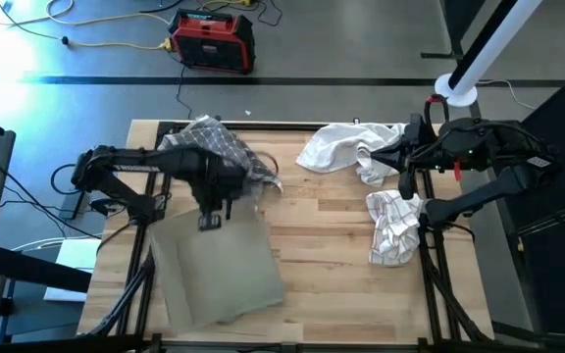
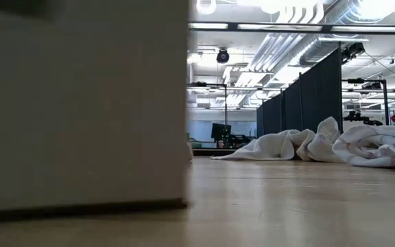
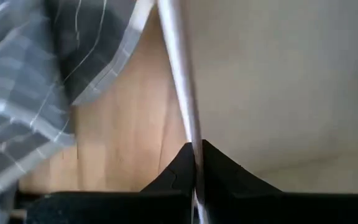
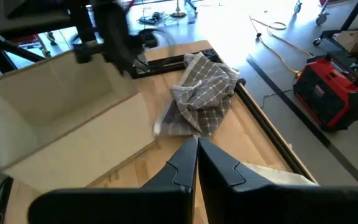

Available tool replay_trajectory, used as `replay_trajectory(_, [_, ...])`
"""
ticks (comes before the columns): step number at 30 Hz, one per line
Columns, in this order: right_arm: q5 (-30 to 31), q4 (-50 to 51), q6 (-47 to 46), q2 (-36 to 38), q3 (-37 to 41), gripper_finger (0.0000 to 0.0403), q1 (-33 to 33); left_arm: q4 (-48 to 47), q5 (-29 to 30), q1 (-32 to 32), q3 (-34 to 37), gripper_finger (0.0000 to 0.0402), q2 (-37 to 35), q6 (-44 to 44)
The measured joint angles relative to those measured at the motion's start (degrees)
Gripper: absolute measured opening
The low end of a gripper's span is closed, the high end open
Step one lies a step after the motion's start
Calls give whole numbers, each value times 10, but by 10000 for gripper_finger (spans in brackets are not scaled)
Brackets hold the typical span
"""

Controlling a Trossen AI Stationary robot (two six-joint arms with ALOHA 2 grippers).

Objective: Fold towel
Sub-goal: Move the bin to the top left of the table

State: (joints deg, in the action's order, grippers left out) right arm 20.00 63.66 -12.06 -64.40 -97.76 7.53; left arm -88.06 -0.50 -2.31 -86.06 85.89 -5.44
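A beige open box stands at the table's near left, and in the low view it fills the left side (image 2: 81,103). My left gripper (image 1: 211,209) stands over its far edge, shut on it; the right wrist view shows this gripper (image 4: 118,50) too. My right gripper (image 4: 197,148) is shut and holds nothing; it waits at the far right (image 1: 407,162). A grey checked towel (image 1: 219,147) lies bunched at the far left. My left gripper pinches the beige box's far edge (image 3: 182,106) between its two fingers, coming from above. That edge (image 4: 61,65) is raised off the table and the box's stiff wall is below it.
A white towel (image 1: 346,147) lies crumpled at the far right, and another white towel with thin lines (image 1: 392,227) lies at the right edge. Bare wood (image 1: 327,265) shows in the middle of the table. A red box (image 1: 212,41) stands on the floor beyond.
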Motion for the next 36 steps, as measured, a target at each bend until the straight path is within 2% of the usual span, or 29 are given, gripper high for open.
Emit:
replay_trajectory(5, [0,0,5,0,0,0,0,41,29,-27,0,1,0,62])
replay_trajectory(8, [9,0,5,0,0,0,0,58,25,-28,0,2,0,70])
replay_trajectory(11, [9,4,1,0,0,0,0,58,18,-27,0,14,0,41])
replay_trajectory(18, [9,8,-10,0,0,0,0,52,10,-27,-1,90,0,-16])
replay_trajectory(22, [9,8,-10,0,0,0,0,41,16,-26,-29,137,0,-24])
replay_trajectory(25, [9,8,-10,0,0,0,0,5,56,-25,-84,160,1,-37])
replay_trajectory(28, [10,8,-9,0,0,0,0,-11,128,-25,-154,169,0,-43])
replay_trajectory(31, [25,8,-9,0,0,0,0,-3,174,-8,-183,169,-2,17])
replay_trajectory(34, [39,8,-10,0,0,0,0,6,152,45,-160,169,5,94])
replay_trajectory(36, [40,8,-10,0,0,0,0,49,133,85,-122,170,8,140])
